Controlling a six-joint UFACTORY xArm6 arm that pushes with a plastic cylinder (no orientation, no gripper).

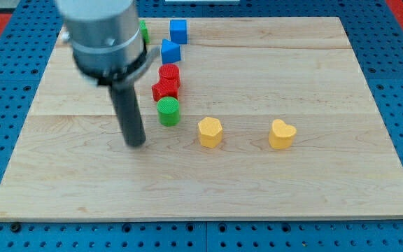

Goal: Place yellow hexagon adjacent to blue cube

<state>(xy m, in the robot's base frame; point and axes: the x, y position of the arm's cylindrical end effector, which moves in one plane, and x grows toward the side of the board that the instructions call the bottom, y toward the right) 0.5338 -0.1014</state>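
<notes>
The yellow hexagon lies near the board's middle, a little below centre. The blue cube sits at the view's top, with a second blue block just below and left of it. My tip rests on the board to the left of the yellow hexagon, about a hundred pixels away, and below-left of the green cylinder. The tip touches no block.
A red cylinder and a red star-like block stand in a column between the blue block and the green cylinder. A yellow heart lies right of the hexagon. A green block peeks out behind the arm. The wooden board has blue pegboard around it.
</notes>
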